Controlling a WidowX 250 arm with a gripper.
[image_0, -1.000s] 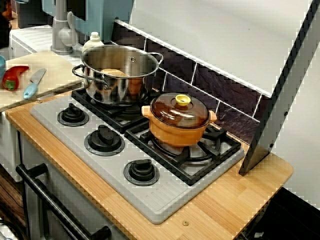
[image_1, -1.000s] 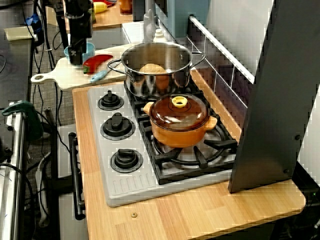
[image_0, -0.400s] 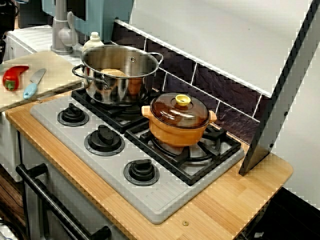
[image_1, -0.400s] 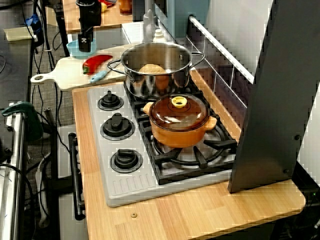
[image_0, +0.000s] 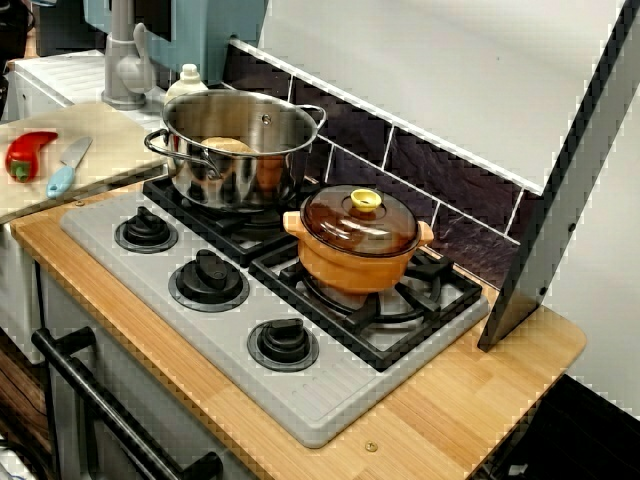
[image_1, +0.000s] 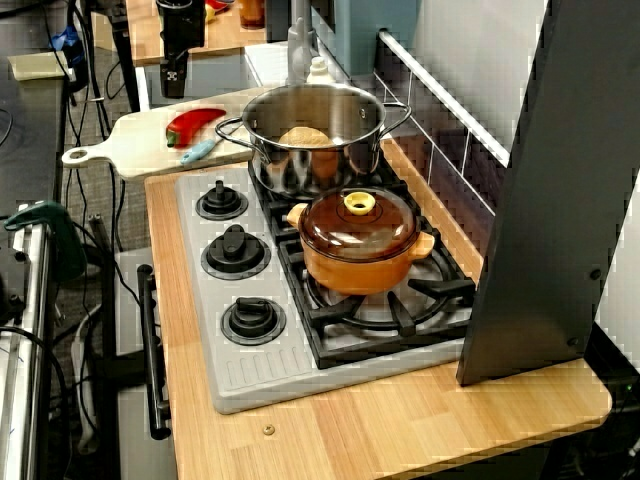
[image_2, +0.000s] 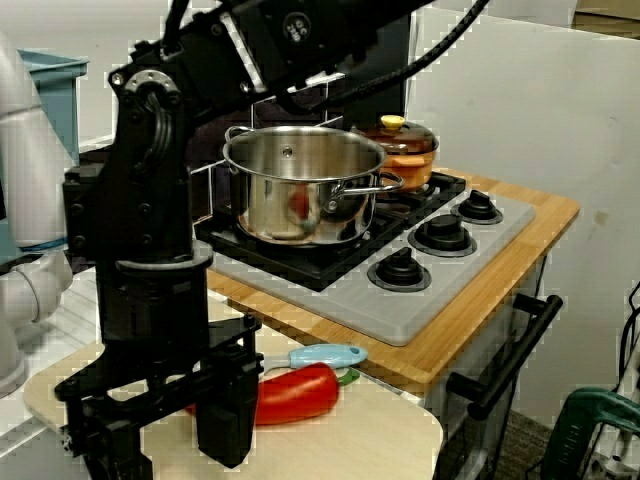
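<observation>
In the view from the cutting-board side, my black gripper (image_2: 165, 452) hangs low over the wooden cutting board (image_2: 385, 440). Its two fingers (image_2: 228, 415) stand apart with nothing seen between them, and the left one's tip is cut off by the picture's edge. Just behind them lie a red pepper (image_2: 297, 392) and a blue-handled knife (image_2: 318, 356). In the view from the stove's end, the gripper (image_1: 174, 84) is beyond the board (image_1: 130, 152), past the pepper (image_1: 195, 125). The view from the stove's front shows the pepper (image_0: 28, 152) and knife (image_0: 65, 170) and part of the gripper at the left edge.
A steel pot (image_0: 242, 150) holding something tan sits on the back left burner. An orange lidded pot (image_0: 360, 245) sits on the burner to its right. Three knobs (image_0: 208, 280) line the grey stove front. A dark slanted panel (image_0: 560, 200) stands at the right end, and a faucet (image_0: 120, 60) behind the board.
The gripper has risen and moved back from the board's far edge. The blue bowl seen at its tips earlier is no longer in view. Pepper, knife and pots have not moved.
</observation>
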